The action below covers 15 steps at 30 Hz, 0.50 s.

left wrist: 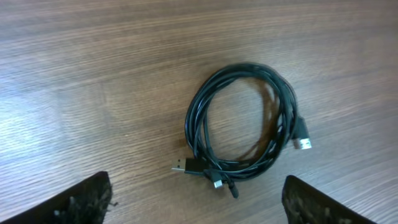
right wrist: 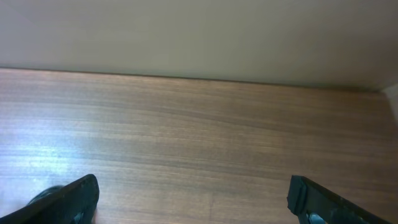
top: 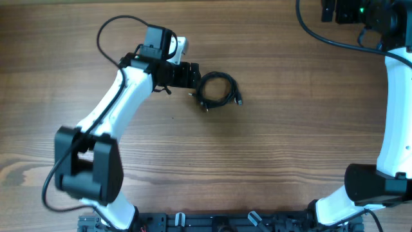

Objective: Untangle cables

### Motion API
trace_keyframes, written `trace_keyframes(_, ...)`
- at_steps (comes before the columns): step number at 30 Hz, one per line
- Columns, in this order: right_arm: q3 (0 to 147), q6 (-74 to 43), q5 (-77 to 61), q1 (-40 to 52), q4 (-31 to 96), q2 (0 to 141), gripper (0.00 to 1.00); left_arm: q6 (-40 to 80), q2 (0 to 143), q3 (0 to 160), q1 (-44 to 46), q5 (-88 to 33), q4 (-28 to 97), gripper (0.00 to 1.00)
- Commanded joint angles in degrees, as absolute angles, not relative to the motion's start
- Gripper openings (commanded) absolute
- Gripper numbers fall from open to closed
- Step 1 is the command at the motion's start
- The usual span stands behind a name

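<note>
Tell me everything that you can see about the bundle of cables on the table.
The cables are thin, glossy black cords wound together into one loose oval coil, lying flat on the wooden table. Metal-tipped plug ends stick out at its near edge and at one side. Only the table touches it; the open left gripper hangs just short of it.

No writing, label, brand, number or sign can be read in any view; the cables (left wrist: 196, 121) show no legible print on cord or on plugs; the wooden table (top: 257, 161) shows only its grain.
</note>
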<state>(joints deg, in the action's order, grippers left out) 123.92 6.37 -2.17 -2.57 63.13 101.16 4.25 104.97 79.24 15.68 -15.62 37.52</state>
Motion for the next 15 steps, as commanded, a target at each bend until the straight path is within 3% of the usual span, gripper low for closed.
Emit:
trace_keyframes(1, 125.1, 8.2, -5.9, -2.4, 63.7, 102.7, 1.00, 2.3, 108.2, 83.7, 15.6, -18.7, 37.6, 0.87)
trace_keyframes(15, 125.1, 6.6, -9.1, -2.4, 65.2, 108.0, 1.00, 2.2, 112.3, 85.9, 15.7, -18.4, 37.1, 0.88)
